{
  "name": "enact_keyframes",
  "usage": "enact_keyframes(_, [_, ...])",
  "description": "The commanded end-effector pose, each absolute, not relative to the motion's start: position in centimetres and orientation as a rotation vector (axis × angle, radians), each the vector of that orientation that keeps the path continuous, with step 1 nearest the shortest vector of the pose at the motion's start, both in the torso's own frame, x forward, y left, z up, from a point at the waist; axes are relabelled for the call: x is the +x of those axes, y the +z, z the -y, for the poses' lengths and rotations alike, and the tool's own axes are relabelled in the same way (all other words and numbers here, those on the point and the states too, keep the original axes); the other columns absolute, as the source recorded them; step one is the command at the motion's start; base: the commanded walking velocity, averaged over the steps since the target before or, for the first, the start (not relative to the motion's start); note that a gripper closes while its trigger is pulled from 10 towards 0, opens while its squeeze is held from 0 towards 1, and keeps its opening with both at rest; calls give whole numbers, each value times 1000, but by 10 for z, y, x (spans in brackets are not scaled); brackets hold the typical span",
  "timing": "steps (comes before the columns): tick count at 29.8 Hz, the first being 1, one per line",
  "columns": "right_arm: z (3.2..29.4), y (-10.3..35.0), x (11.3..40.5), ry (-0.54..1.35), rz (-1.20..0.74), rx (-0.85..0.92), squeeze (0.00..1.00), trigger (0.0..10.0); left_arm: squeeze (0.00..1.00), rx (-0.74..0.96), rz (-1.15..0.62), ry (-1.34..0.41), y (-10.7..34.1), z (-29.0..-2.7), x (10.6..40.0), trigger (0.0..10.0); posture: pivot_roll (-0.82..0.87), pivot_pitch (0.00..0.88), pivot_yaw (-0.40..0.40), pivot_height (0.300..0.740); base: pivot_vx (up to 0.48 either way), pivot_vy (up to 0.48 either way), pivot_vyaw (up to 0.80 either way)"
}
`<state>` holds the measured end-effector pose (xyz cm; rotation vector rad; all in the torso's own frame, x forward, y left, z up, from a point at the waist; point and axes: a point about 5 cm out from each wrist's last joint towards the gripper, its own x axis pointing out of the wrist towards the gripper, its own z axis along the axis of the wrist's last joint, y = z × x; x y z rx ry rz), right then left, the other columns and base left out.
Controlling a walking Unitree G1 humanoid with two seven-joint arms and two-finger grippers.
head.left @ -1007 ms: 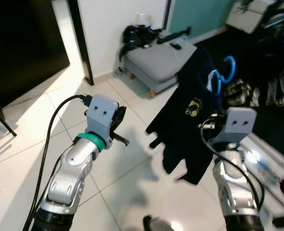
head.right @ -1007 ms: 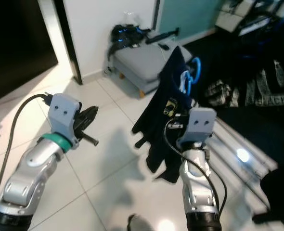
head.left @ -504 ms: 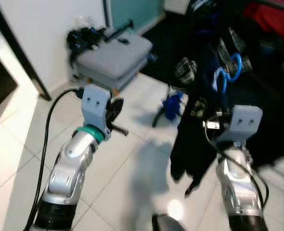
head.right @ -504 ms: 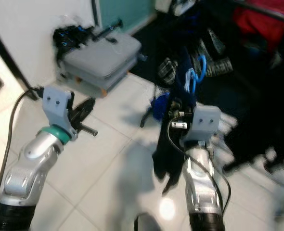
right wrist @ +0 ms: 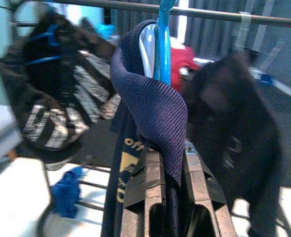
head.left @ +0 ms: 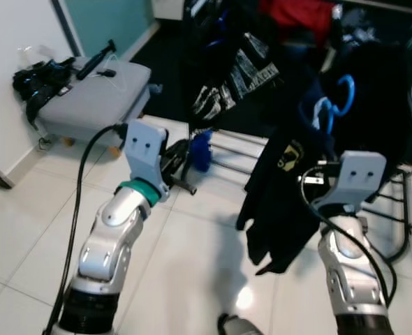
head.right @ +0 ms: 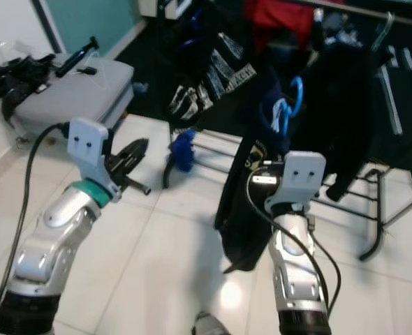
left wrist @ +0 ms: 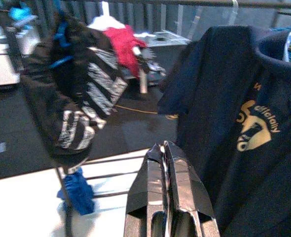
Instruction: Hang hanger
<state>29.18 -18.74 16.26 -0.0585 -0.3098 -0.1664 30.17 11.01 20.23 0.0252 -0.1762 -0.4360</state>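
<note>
My left pincer is raised forward, fingers pressed together, empty. My right pincer is raised, fingers clamped on cloth, forearm upright.

Navy shirt has yellow logo print reading roughly "officially"; rest illegible. Striped dark garment lettering unreadable.

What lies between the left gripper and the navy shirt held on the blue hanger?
A blue cloth and the rack's lower bars, over white tile floor, separate the left gripper from the navy shirt on the blue hanger, seen in the left eye view. The blue cloth sits just behind the gripper.
</note>
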Motion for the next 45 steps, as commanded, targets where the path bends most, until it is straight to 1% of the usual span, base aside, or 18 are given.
enact_keyframes(1, [187, 166, 290, -170, 333, -56, 0, 10000, 0, 28, 157, -438, 198, -110, 301, 10000, -142, 50, 93, 740, 0, 0, -800])
enact_keyframes(6, [185, 161, 292, -163, 295, -51, 0, 10000, 0, 41, 147, -431, 195, -111, 303, 10000, -145, 53, 97, 740, 0, 0, -800])
enact_keyframes(9, [184, 159, 291, -157, 287, -45, 0, 10000, 0, 61, 155, -426, 195, -111, 303, 10000, -146, 55, 99, 740, 0, 0, 0])
enact_keyframes(13, [184, 157, 289, -148, 282, -42, 0, 10000, 0, 81, 171, -376, 195, -113, 305, 10000, -150, 57, 104, 740, 480, 0, 0])
enact_keyframes(32, [186, 158, 287, -147, 286, -49, 0, 10000, 0, 81, 165, -395, 193, -109, 305, 10000, -156, 65, 104, 740, 480, 0, 0])
enact_keyframes(34, [192, 160, 288, -190, 289, -50, 0, 10000, 0, 79, 168, -402, 192, -107, 305, 10000, -157, 65, 104, 740, 480, 0, 0])
enact_keyframes(36, [192, 160, 288, -190, 289, -50, 0, 10000, 0, 79, 168, -402, 192, -107, 305, 10000, -157, 65, 104, 740, 480, 0, 0])
enact_keyframes(42, [200, 161, 289, -230, 288, -53, 0, 10000, 0, 79, 169, -409, 191, -107, 306, 10000, -157, 61, 105, 740, 480, 0, -800])
enact_keyframes(45, [200, 161, 289, -232, 288, -58, 0, 10000, 0, 79, 169, -409, 191, -107, 306, 10000, -156, 59, 106, 740, 480, 0, 0])
